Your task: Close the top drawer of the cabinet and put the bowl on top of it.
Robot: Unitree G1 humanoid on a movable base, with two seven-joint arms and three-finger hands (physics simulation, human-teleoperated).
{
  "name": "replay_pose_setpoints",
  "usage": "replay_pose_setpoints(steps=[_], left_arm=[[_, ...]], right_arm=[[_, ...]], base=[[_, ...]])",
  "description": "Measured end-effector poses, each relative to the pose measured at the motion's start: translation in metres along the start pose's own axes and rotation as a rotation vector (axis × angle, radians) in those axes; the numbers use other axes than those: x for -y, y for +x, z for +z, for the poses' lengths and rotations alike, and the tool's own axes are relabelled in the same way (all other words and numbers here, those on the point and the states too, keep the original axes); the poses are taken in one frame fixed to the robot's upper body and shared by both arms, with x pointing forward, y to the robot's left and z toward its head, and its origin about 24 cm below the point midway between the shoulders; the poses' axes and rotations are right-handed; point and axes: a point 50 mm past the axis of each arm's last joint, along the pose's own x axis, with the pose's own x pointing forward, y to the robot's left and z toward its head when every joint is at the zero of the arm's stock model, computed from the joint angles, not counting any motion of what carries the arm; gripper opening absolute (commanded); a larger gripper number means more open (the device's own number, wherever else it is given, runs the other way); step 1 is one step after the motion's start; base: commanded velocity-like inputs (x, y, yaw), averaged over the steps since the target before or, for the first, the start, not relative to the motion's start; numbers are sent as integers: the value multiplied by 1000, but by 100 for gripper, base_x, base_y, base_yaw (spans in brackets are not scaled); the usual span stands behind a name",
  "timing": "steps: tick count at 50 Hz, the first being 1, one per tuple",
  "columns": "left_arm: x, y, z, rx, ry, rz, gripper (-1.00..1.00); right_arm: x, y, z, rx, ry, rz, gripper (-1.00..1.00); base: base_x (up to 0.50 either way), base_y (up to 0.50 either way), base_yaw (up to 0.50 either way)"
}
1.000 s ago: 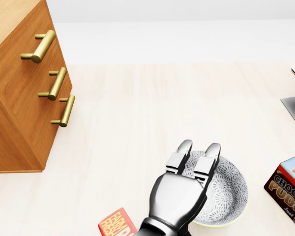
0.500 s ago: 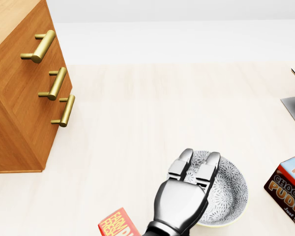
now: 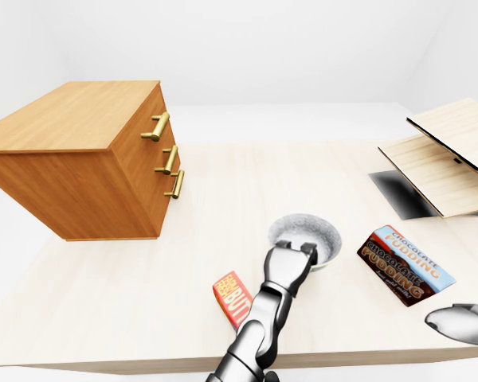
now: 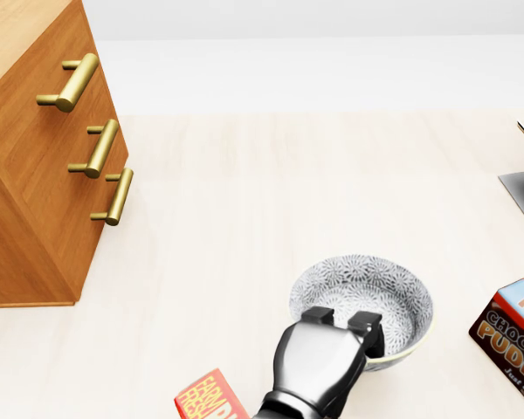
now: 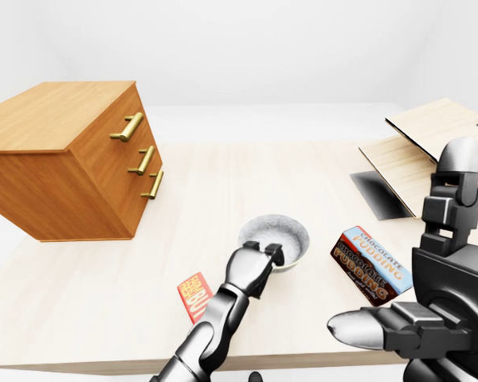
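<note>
Left hand (image 4: pixel 341 325) is clenched on the near rim of the patterned bowl (image 4: pixel 367 284), with its fingers hooked inside. In the head view the bowl lies just above the hand, over the tabletop (image 4: pixel 244 201); contact can be seen at the near rim. The cabinet (image 4: pixel 26 175) stands well to the hand's upper left, drawer fronts flush. Right hand (image 5: pixel 430 270) is released, fingers spread, holding nothing.

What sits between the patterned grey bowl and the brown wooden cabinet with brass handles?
Nothing: in the head view only bare pale wooden tabletop lies between the patterned grey bowl and the brown wooden cabinet.
</note>
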Motion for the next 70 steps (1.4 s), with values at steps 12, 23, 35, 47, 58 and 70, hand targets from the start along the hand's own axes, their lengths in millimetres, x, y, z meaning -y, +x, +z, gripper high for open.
replay_pose_setpoints(steps=[12, 23, 35, 47, 58, 70], left_arm=[[1, 0, -2, -10, -26, -9, -100], [-8, 1, -5, -11, -39, 0, -100], [-37, 3, -7, 1, -51, 46, -100], [-82, 2, -8, 29, -57, 138, -100], [-124, 1, -8, 52, -32, 230, -100], [-169, -3, -7, 77, 12, 305, -100]], right_arm=[[0, 0, -2, -5, 3, 1, 100], [-1, 0, -2, -8, 4, 3, 100], [-2, 0, -4, -13, 3, 7, 100], [-3, 0, -6, -24, 3, 12, 100], [-5, 0, -10, -41, 2, 19, 100], [-11, -2, -16, -74, -1, 40, 100]], base=[[0, 0, 0], [0, 0, 0], [0, 0, 0], [0, 0, 0], [0, 0, 0], [0, 0, 0]])
